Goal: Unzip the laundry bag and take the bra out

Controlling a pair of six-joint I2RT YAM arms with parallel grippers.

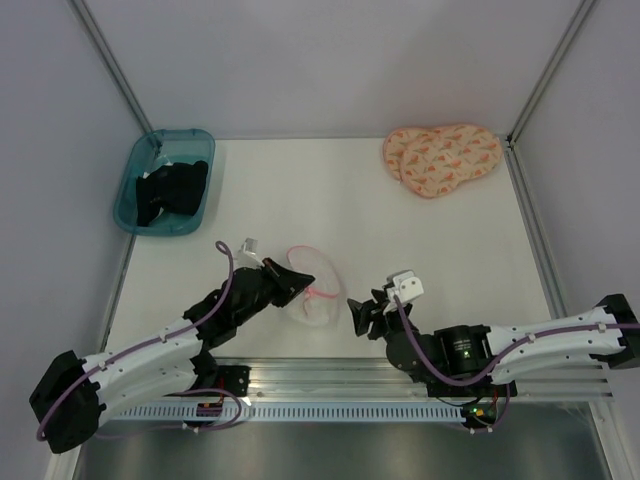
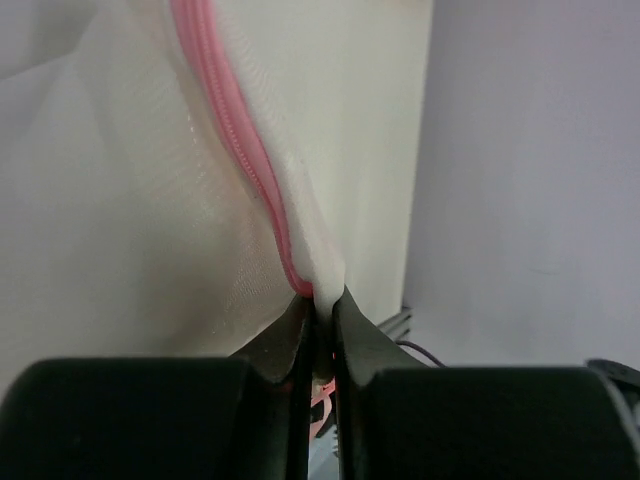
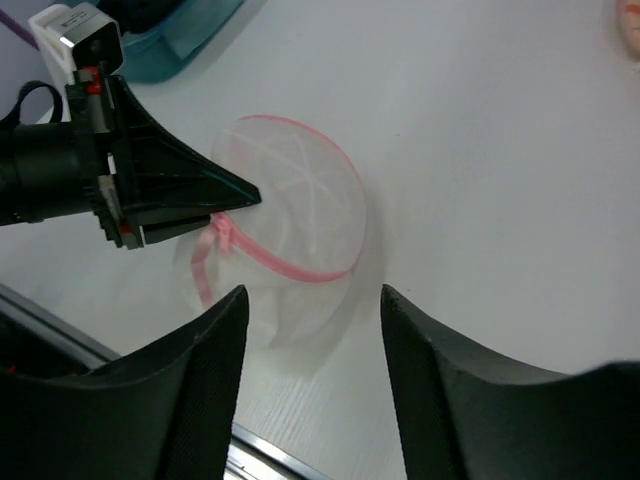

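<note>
The laundry bag (image 1: pixel 318 300) is a small pouch of see-through white mesh with pink edging, held up near the table's front edge. My left gripper (image 1: pixel 292 281) is shut on its left end. In the left wrist view the black jaws (image 2: pixel 322 300) pinch a fold of white mesh right beside the pink zip (image 2: pixel 235 120). My right gripper (image 1: pixel 352 308) stands open just right of the bag, not touching it. Between its fingers (image 3: pixel 313 291) I see the bag (image 3: pixel 300 210), the pink zip (image 3: pixel 290 268) and the left gripper's tip (image 3: pixel 240 197). The bra is in plain view, out of the bag, at the back right of the table.
A teal bin (image 1: pixel 165 180) holding black clothing (image 1: pixel 170 188) stands at the back left. The peach patterned bra (image 1: pixel 442 158) lies at the back right. An aluminium rail (image 1: pixel 330 375) runs along the near edge. Metal frame posts rise at both back corners.
</note>
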